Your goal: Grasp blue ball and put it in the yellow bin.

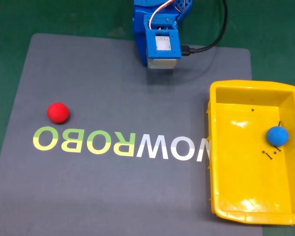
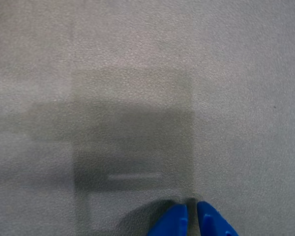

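Note:
The blue ball (image 1: 277,135) lies inside the yellow bin (image 1: 221,167) near its right wall, beside a few small dark screws (image 1: 269,155). The bin stands at the right of the fixed view. The blue arm (image 1: 160,29) is folded back at the top centre of that view, far from the ball. In the wrist view the blue fingertips (image 2: 174,222) of my gripper (image 2: 191,219) stand close together at the bottom edge, with only a thin gap and nothing between them, above bare grey mat.
A red ball (image 1: 57,112) rests on the grey mat (image 1: 113,78) at the left, above the printed lettering (image 1: 120,144). A black cable (image 1: 211,44) runs from the arm's gripper end to the right. Green table surrounds the mat.

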### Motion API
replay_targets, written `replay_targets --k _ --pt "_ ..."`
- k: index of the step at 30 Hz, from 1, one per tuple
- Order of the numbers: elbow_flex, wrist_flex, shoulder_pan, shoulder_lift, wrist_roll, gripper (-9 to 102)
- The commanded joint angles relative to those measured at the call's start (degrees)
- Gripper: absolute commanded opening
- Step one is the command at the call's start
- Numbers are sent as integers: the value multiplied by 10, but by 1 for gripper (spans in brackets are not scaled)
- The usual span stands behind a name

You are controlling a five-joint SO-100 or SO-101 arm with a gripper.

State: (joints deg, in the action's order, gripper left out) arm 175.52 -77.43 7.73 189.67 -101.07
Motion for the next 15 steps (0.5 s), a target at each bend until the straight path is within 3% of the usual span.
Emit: replay_targets --k 1,15 --pt "17 -15 -8 9 17 0" --pt "18 -18 -25 8 33 0"
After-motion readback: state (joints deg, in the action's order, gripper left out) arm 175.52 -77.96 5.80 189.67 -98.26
